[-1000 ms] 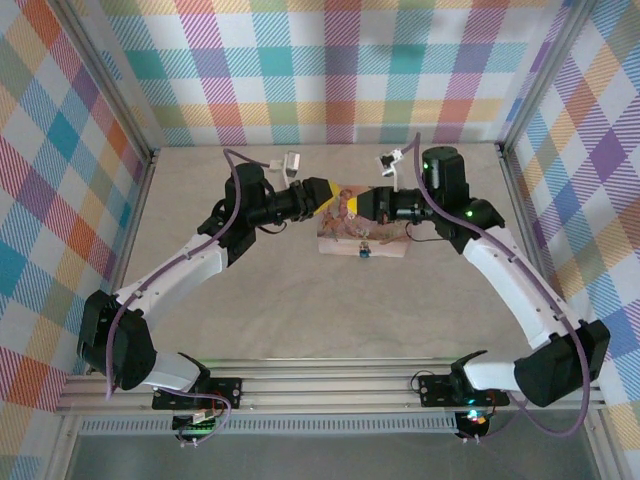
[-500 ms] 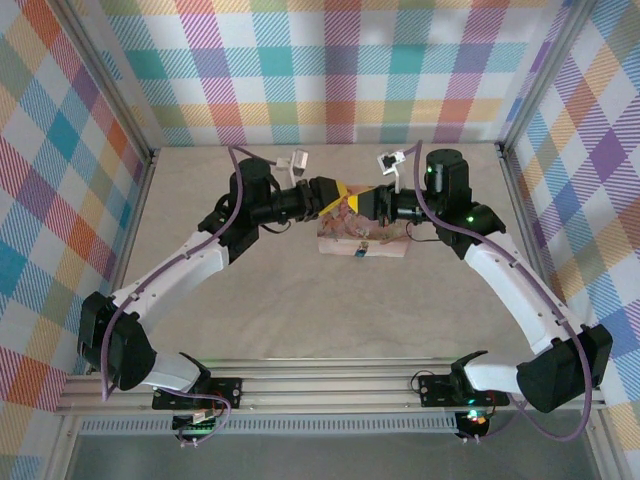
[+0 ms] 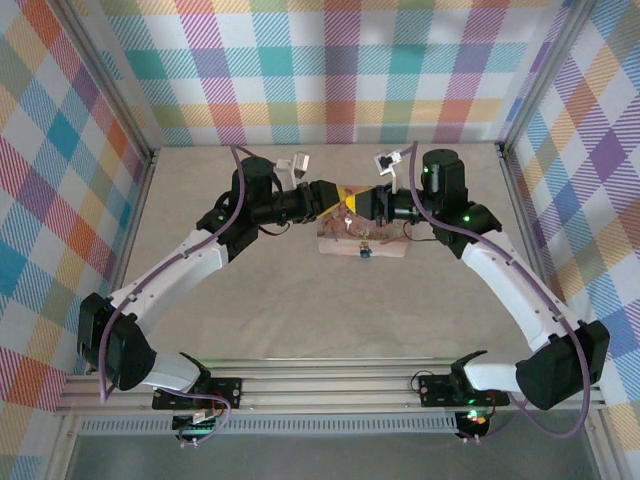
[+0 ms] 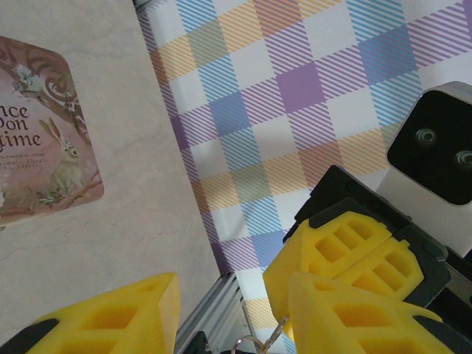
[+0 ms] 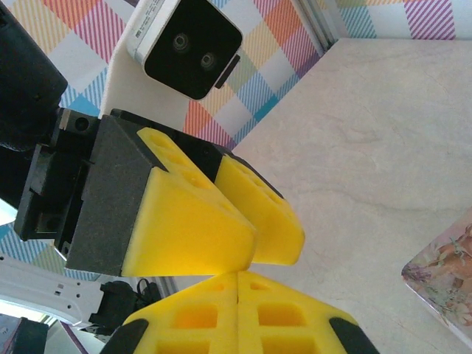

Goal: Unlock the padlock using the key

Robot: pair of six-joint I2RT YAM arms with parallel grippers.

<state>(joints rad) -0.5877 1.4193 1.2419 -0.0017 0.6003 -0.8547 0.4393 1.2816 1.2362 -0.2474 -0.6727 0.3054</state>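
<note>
Pastel plaid walls (image 3: 340, 70) on three sides, pale marbled tabletop (image 3: 300, 300), aluminium rails (image 3: 330, 385), seemingly even light

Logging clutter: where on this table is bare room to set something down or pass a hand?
Free: the wide beige tabletop between the pink picture box and the arm bases, and the strip before the back wall. Crowded: above the box, where left gripper and right gripper meet, small blue padlock at its near edge.
</note>
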